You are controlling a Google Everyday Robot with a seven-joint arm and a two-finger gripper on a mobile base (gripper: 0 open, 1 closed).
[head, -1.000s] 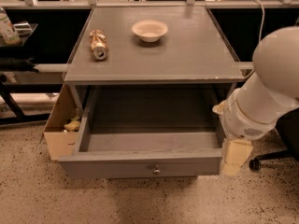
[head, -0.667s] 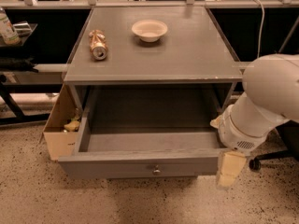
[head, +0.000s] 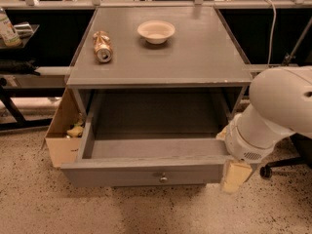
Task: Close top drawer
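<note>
One inward push should come next: top drawer (head: 141,173) stands open, just left of the tool (head: 236,176).

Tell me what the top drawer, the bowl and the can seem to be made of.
The top drawer: probably painted wood, matte grey flat boards.
The bowl: pale and matte, perhaps paper or ceramic.
The can: apparently metal, round silvery end.
The end effector is beside the drawer's right front corner.

Big grey top drawer (head: 122,171) pulled far out, a deep open box, small round silver knob (head: 163,178) mid-front; gripper (head: 236,176) at its right front corner
</note>
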